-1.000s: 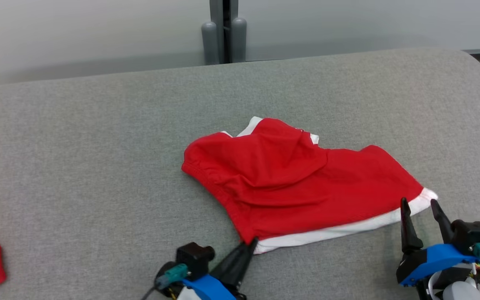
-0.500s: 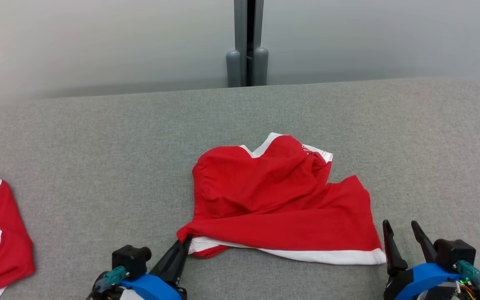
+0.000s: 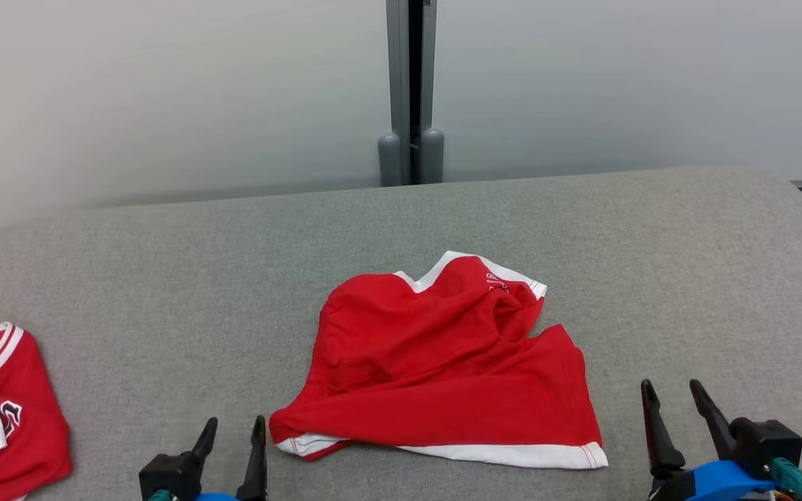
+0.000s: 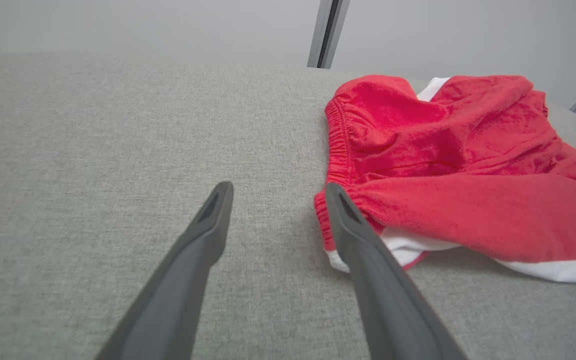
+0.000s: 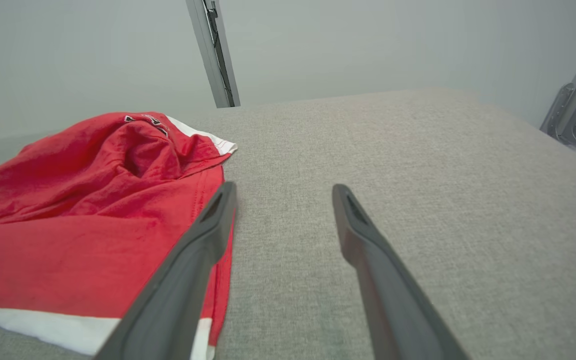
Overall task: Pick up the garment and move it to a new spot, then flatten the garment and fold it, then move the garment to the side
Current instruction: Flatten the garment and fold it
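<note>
The garment (image 3: 443,362) is a pair of red shorts with white trim, lying rumpled on the grey padded table (image 3: 164,292). My left gripper (image 3: 235,423) stands open just left of its near left corner, with nothing between the fingers. In the left wrist view the garment (image 4: 458,165) lies right of the open left gripper (image 4: 278,189), whose right finger is next to the waistband. My right gripper (image 3: 670,387) is open just right of the near right hem. In the right wrist view the garment (image 5: 83,210) lies left of the open right gripper (image 5: 284,189).
Another red and white garment (image 3: 4,424) lies at the table's left edge. A grey wall with a vertical post (image 3: 411,90) stands behind the table. A metal frame (image 5: 575,115) shows past the table's right end.
My left gripper has opened and let go of the garment's near left corner after dragging it leftwards. The garment now lies bunched and still. The head camera has tilted up.
</note>
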